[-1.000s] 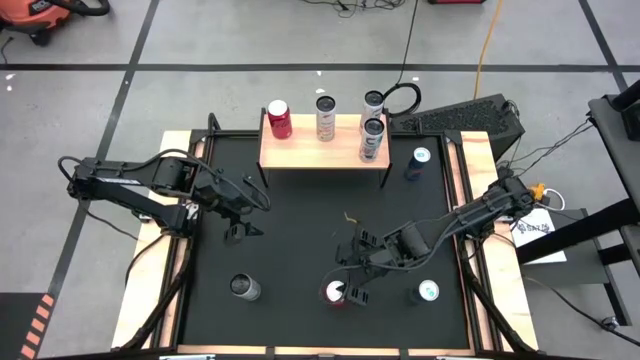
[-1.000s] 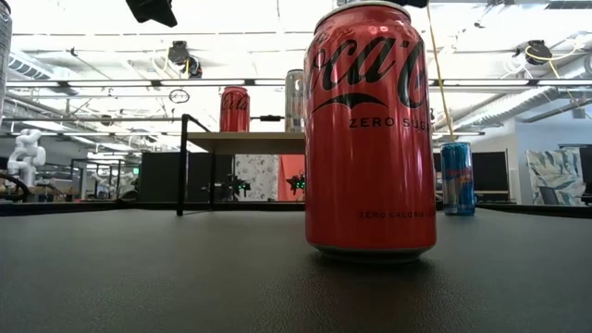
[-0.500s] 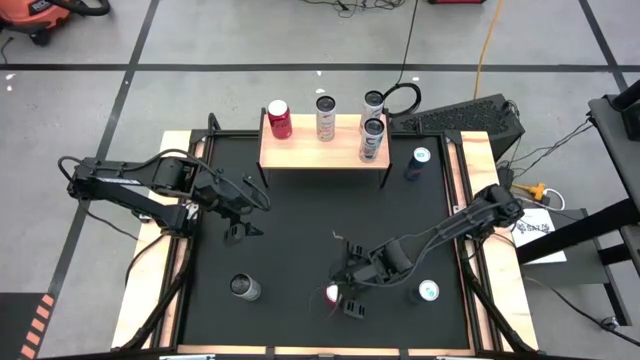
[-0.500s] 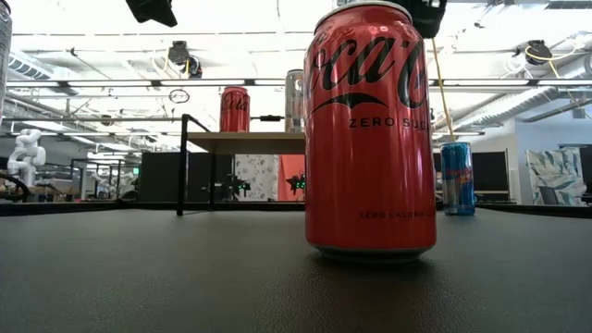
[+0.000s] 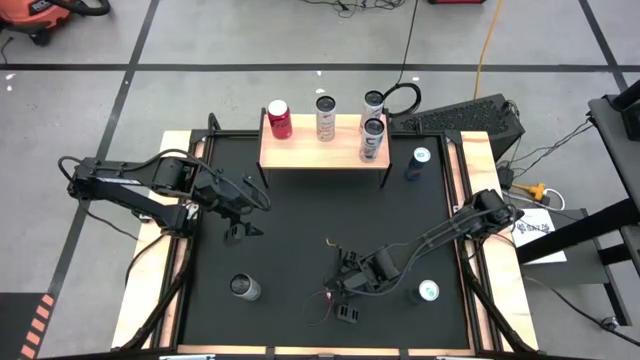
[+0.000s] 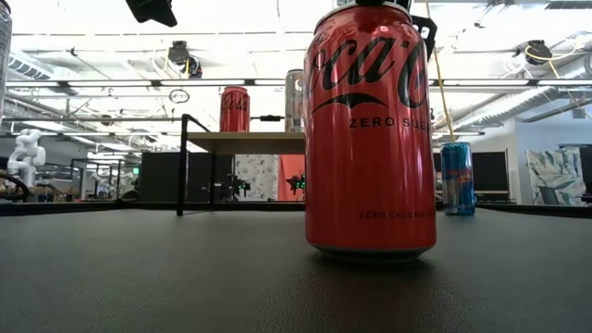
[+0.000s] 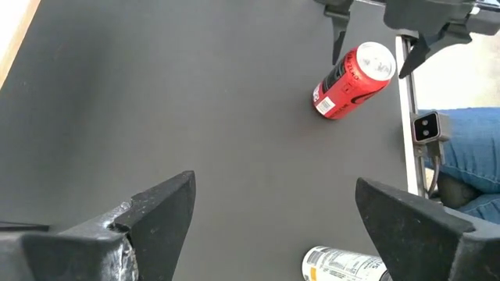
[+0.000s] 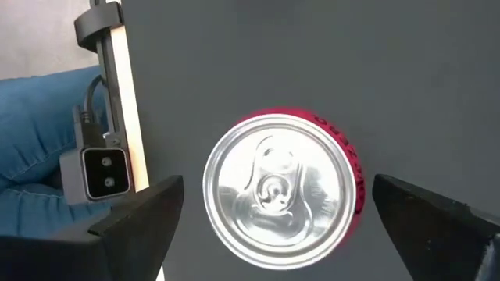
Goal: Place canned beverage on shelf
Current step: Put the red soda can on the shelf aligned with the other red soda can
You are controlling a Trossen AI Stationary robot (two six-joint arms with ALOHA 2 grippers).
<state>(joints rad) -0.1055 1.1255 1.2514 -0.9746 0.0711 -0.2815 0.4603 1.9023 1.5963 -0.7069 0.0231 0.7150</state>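
A red Coca-Cola Zero can stands upright on the black mat near its front edge. In the high view only a sliver of the red can shows beside the arm. My right gripper is open just above it, slanting down. One finger and the other finger stand on either side of the can's silver top, apart from it. My left gripper hovers open over the mat's left part. The wooden shelf stands at the far edge with several cans on it.
A silver can and a white-topped can stand near the front edge, and a blue can stands right of the shelf. A small camera sits at the near edge, with a person's blue-trousered leg behind it.
My right gripper has come down and moved toward the table's near edge and a little left, from beside the red can to over it. Its open fingers now flank the can's top. The can has not moved.
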